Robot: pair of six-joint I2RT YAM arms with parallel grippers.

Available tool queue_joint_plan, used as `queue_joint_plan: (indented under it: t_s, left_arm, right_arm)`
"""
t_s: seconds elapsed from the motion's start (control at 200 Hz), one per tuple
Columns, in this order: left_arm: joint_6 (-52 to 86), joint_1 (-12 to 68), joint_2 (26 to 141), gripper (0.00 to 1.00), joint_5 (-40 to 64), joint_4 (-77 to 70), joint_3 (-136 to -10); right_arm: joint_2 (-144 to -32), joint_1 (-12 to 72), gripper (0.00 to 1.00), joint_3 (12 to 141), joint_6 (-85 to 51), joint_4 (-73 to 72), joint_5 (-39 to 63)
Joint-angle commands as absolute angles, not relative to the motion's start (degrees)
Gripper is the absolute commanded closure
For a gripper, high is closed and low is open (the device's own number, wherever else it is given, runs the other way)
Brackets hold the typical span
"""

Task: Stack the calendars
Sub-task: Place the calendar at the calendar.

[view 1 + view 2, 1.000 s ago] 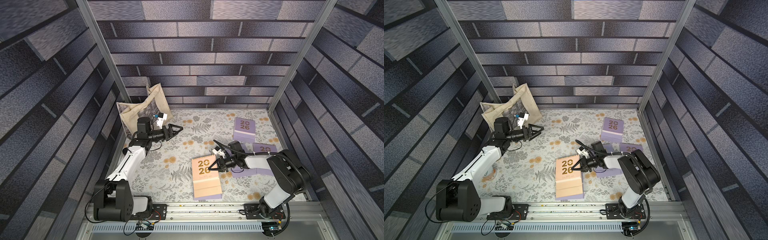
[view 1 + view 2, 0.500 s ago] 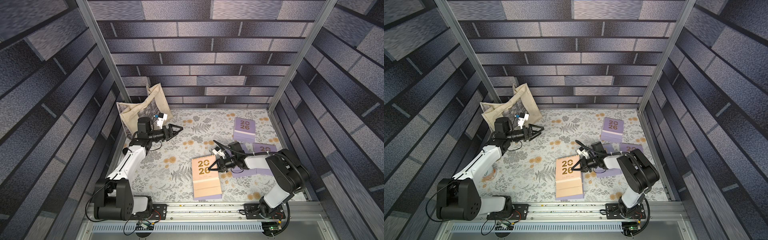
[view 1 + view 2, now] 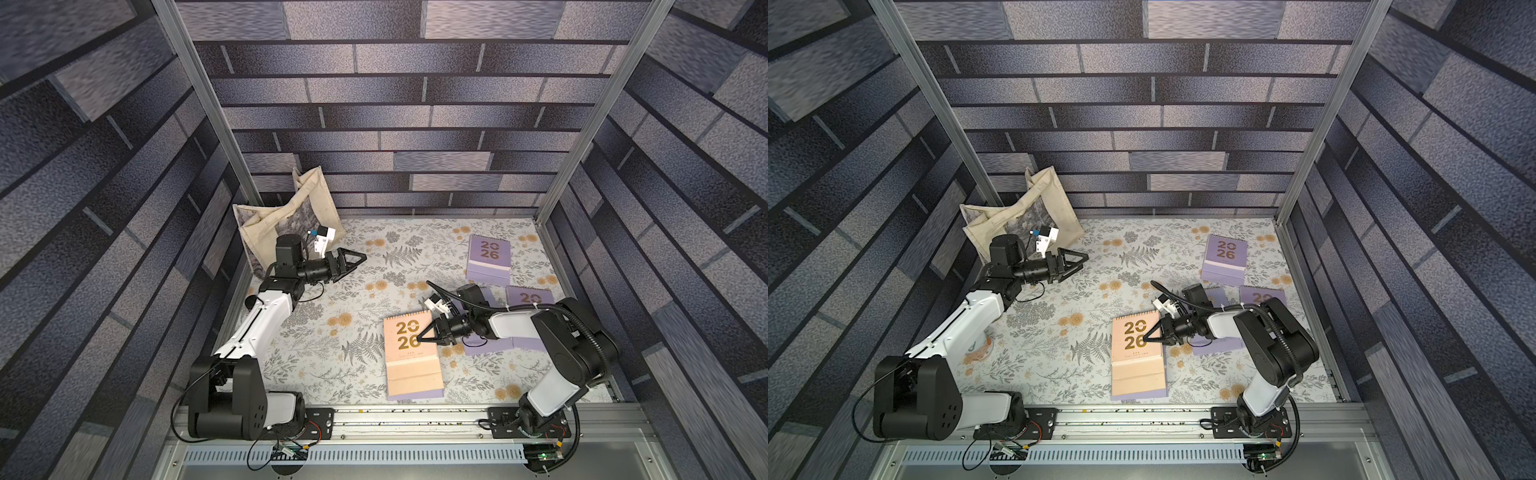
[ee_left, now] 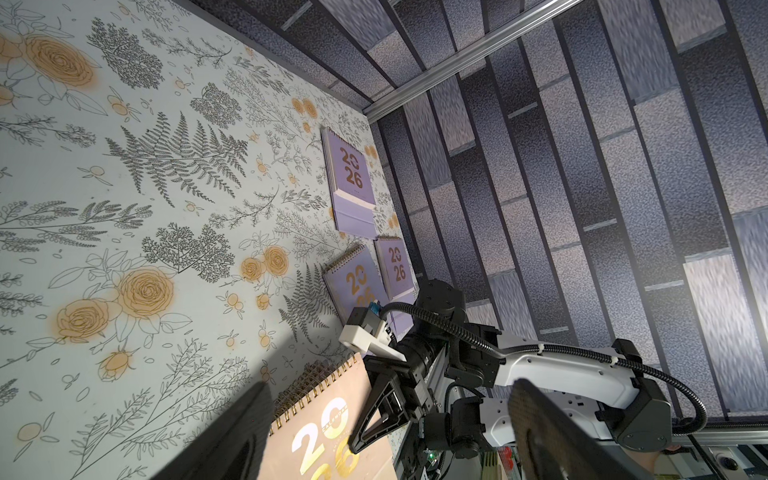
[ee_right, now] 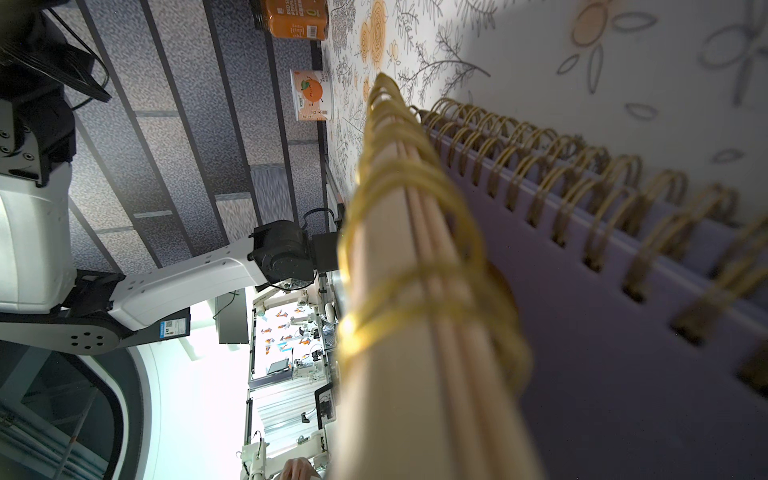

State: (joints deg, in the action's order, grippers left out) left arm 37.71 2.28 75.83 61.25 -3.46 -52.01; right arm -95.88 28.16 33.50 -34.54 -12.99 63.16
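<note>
Leaning in corner, tote bag (image 3: 291, 212), right arm (image 3: 513, 325) covering lavender calendars (image 3: 530, 297)

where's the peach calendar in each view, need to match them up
Top view: peach calendar, front centre of the table.
Top view: peach calendar, same spot.
Left wrist: nearest calendar, cover up.
Right wrist: close up, edge-on and blurred, gold spirals showing.
Landmark: right gripper, tip over its cover; not seen in the right wrist view.

Even light, soft shadows; top views sharp; right wrist: close peach calendar (image 5: 415, 332) blurred, background overexposed.
</note>
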Motion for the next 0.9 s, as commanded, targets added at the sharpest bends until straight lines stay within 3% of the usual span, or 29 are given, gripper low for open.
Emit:
queue_joint_plan:
  t_s: [0.0,0.18,0.897]
  left_arm:
    - [37.6,2.6,76.4,0.09,62.0,-4.1,-51.9]
    - [37.7,2.8,76.3,0.08,61.9,-4.1,-51.9]
    - [38.3,2.8,75.9,0.08,62.3,-5.4,-51.5]
  right_arm:
    - [-94.8,28.5,0.70,33.0,-33.7,-9.9,62.5]
    - [-93.9,28.5,0.59,33.4,-33.4,-7.7,61.6]
    - [-90.2,28.5,0.58,42.3,-23.5,18.3,54.8]
